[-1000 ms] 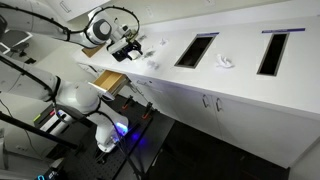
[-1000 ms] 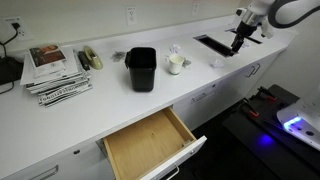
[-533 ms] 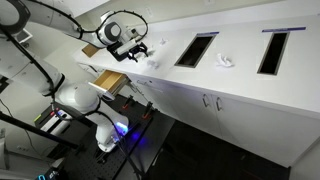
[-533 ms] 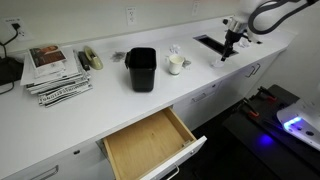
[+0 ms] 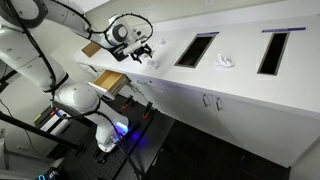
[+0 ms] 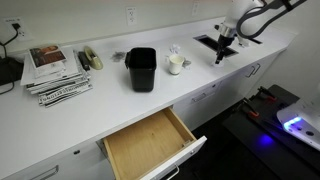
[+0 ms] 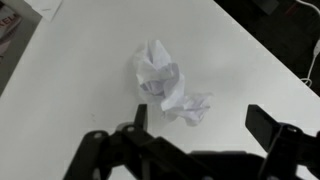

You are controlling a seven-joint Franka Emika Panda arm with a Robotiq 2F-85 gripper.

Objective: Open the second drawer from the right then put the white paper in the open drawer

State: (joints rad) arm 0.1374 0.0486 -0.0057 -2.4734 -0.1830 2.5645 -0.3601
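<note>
Drawer [image 6: 150, 145] pulled out, tan wood interior showing, well apart from your gripper [image 6: 221, 55] in an exterior view. In the wrist view, the crumpled white paper [image 7: 165, 85] lies on the white countertop [image 7: 80, 70] just ahead of your wide-spread fingers [image 7: 272, 128], untouched.

Two high exterior views over counter [image 5: 245, 88]; wrist close-up.

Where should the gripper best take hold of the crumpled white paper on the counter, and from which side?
Grip the white paper by its thick main wad, not its thin tail, coming straight down with the open gripper astride it. It lies loose on the flat counter, so no side offers an edge; the bulk probably gives most to squeeze.
</note>
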